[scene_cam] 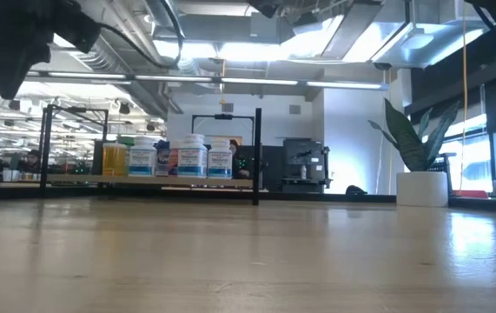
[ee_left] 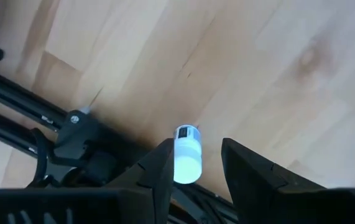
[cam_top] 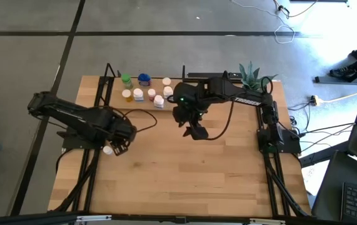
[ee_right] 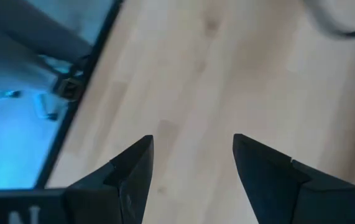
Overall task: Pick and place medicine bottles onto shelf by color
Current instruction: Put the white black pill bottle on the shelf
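Left wrist view: a small white bottle (ee_left: 186, 155) stands on the table below the left gripper (ee_left: 194, 163) fingers, which are part open and empty. Its long axis runs along the fingers, cap toward the wrist. The shelf (cam_top: 142, 105) lies well beyond, across the table. The right gripper (ee_right: 193, 162), fingers spread and empty, hovers nearer the shelf.

Two dark robot arms reach in over a tabletop (cam_top: 184, 175) from opposite sides. The left arm stretches from the left edge toward the middle, elbow raised, wrist angled downward. Its end effector (ee_left: 193, 163) points down, fingers part open and empty above a small white bottle (ee_left: 186, 163). The right arm extends from the right edge across the far side, then bends down. Its end effector (ee_right: 193, 163) hangs with fingers spread apart, holding nothing.
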{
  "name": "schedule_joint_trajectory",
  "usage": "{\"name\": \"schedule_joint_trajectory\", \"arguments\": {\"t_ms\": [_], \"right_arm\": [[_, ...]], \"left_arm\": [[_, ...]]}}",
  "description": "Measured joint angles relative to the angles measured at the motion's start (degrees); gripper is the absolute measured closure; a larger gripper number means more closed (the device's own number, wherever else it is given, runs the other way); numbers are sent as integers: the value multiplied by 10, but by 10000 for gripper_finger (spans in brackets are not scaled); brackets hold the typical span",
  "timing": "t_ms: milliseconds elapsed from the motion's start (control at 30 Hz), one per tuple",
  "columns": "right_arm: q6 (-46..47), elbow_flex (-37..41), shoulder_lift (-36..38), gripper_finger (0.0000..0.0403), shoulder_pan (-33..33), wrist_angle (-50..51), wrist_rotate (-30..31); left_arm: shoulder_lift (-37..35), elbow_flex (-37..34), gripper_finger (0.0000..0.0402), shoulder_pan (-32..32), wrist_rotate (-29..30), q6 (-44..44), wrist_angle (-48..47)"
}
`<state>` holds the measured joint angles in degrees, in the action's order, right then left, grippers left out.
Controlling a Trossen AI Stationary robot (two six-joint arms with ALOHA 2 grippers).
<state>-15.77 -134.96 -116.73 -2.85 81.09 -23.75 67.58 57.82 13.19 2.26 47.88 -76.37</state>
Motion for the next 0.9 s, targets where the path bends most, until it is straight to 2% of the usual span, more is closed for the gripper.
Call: {"name": "schedule_joint_trajectory", "arguments": {"t_ms": [267,467,567,667,900], "right_arm": [[-14,3,10,180,1,42,-18],[-27,48,66,180,1,30,-28],[-18,112,116,180,1,-33,-54],[45,200,169,180,9,-161,-52],[158,347,250,180,41,-367,45]], "left_arm": [[-48,0,273,36,0,4,0],[-57,0,273,76,0,37,1],[-57,0,273,93,0,45,1],[-57,0,273,105,0,42,1],[-67,0,273,117,-28,-34,-2]]}}
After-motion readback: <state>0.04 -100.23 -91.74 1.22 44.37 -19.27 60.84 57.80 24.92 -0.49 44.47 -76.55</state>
